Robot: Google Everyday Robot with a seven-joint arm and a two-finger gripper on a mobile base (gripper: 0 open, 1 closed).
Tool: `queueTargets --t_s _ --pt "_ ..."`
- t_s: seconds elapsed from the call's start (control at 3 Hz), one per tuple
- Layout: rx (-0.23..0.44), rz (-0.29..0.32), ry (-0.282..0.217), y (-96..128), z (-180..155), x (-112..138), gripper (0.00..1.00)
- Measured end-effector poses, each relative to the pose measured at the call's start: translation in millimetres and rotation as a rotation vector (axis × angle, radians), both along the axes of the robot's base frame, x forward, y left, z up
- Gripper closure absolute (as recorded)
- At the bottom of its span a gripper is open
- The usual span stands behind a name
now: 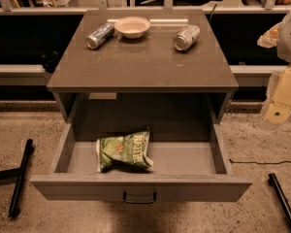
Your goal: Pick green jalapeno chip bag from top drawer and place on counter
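The green jalapeno chip bag [123, 149] lies flat in the top drawer [140, 188], left of the drawer's middle, wrinkled, with white lettering up. The drawer is pulled fully open, its dark handle [139, 197] at the front. The counter [143, 55] is the grey-brown top of the cabinet above it. My gripper [278, 109] hangs at the right edge of the camera view, beside the cabinet's right side, well to the right of and apart from the bag. It holds nothing that I can see.
On the counter's far part lie two silver cans [100, 35] [186, 37] on their sides with a pale bowl [132, 26] between them. Black legs [20, 176] [283, 200] lie on the speckled floor left and right of the drawer. A cable runs at the right.
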State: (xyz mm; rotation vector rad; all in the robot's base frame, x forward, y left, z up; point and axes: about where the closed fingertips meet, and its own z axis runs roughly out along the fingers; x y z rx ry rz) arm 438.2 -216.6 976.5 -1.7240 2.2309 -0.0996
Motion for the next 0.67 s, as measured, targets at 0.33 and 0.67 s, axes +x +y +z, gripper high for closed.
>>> queueTargets --t_s 0.33,0.67 --pt "0.0 0.0 0.0 0 0 0 0.0" --pt "0.065 0.057 0.002 22 -19 13 0.0"
